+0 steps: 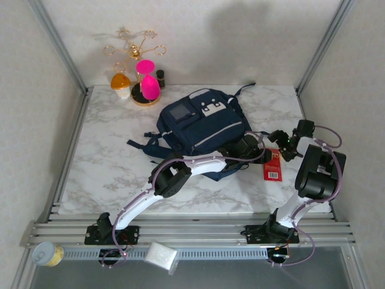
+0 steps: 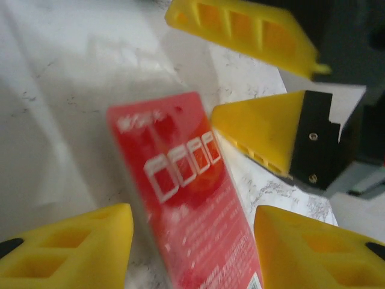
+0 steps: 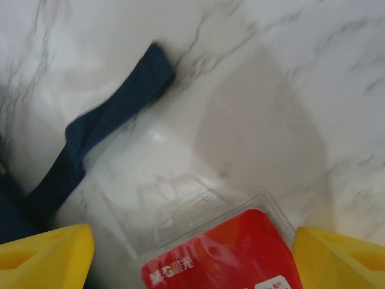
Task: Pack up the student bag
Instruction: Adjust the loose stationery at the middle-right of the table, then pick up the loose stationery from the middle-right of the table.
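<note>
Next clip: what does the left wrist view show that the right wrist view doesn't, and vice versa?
Left wrist view: the right tool's yellow fingers and black mount, at the upper right. Right wrist view: a navy strap of the student bag lying on the table, plus the red packet's clear plastic top. Shared: that packet on the white marble table, flanked at the bottom corners by the filming tool's own yellow fingers.

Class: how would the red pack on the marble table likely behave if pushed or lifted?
The red pack lies flat and thin, so it probably slides rather than rolls or tips. Its clear plastic rim looks glossy, likely slippery on the smooth table. Being so thin, it seems light and may flex.
</note>
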